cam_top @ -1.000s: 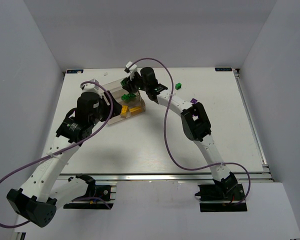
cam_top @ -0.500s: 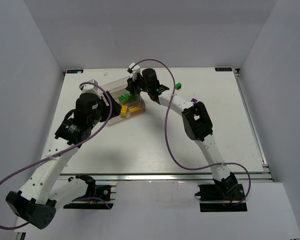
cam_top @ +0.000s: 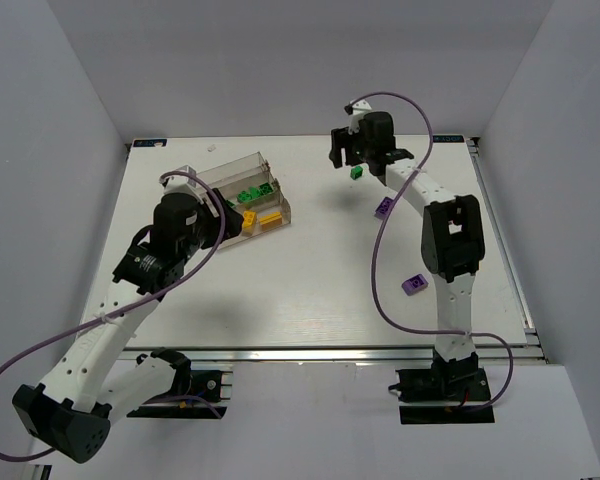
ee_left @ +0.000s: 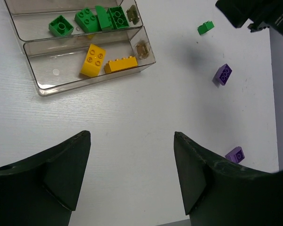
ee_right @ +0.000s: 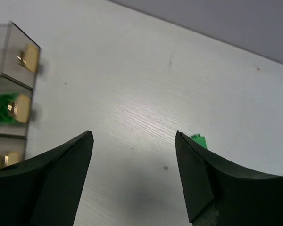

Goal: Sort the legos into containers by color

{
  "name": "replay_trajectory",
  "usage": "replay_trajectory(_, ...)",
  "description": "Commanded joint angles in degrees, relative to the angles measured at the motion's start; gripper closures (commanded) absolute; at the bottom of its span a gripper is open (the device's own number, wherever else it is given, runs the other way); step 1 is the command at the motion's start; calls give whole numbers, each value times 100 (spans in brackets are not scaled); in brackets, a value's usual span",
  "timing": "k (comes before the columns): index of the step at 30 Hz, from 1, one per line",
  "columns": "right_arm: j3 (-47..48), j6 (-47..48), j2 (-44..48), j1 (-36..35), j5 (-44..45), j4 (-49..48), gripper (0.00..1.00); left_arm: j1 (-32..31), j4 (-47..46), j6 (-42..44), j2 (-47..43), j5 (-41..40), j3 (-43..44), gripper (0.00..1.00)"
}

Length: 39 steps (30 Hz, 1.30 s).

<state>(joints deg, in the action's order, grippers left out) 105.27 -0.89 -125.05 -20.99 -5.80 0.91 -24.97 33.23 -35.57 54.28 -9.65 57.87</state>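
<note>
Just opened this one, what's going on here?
Two robot arms are sorting toy bricks by colour into a clear stepped tray. Green bricks lie in one compartment, yellow bricks in the neighbouring one. Neither arm holds anything. The right gripper hangs open above the table beside a loose green brick, and the left gripper is open near the tray. A purple brick and a second purple brick lie unsorted on the table.

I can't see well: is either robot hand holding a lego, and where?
Nothing is held. The left gripper and right gripper are both open and empty.
</note>
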Motion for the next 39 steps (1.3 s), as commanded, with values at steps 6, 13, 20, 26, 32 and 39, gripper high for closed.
replay_trajectory(6, 397, 1756, -414, 525, -975, 1166, 20, 19, -291, -20, 3, 121, -65, 19)
replay_trajectory(13, 1512, 2242, -1309, 684, -703, 1886, 21, 19, -370, -64, 39, 183, -83, 19)
replay_trajectory(20, 1768, 2286, -1609, 746, -755, 1755, 24, 19, -370, -108, 30, 200, -83, 19)
replay_trajectory(26, 1874, 2312, -1794, 746, -984, 1676, 30, 19, -344, -134, 56, 209, -30, 19)
replay_trajectory(32, 1988, 2312, -1917, 746, -1265, 1570, 49, 19, -256, -169, 13, 192, 14, 19)
replay_trajectory(39, 1953, 2479, -1734, 737, -1396, 1640, 86, 19, -150, -266, -181, 77, -12, 19)
